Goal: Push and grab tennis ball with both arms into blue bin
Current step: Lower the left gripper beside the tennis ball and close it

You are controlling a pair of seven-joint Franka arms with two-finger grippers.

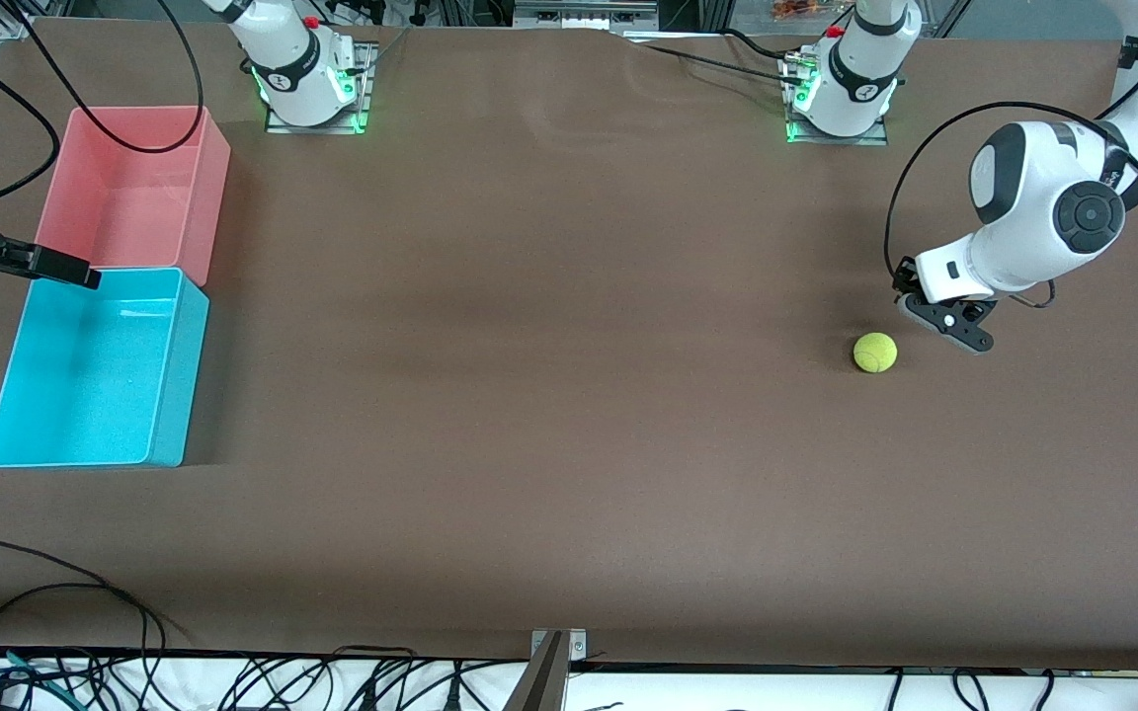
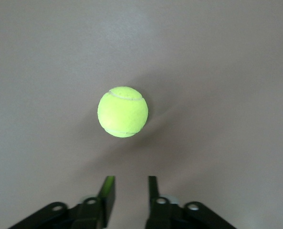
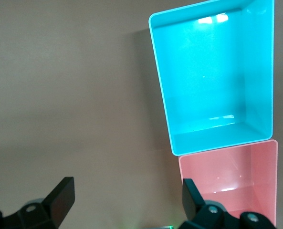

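The ball sits on the table toward the left arm's end, well apart from the blue bin, so we judge the task barely begun: nothing is in the bin yet. The left gripper hovers well above the table, near the ball and not touching it; its wrist view shows the ball ahead of 2 fingers standing narrowly apart, holding nothing. We still need to push the ball across toward the right arm's end, grab it and drop it in. The right gripper waits near the blue bin and pink bin, spread wide and empty.
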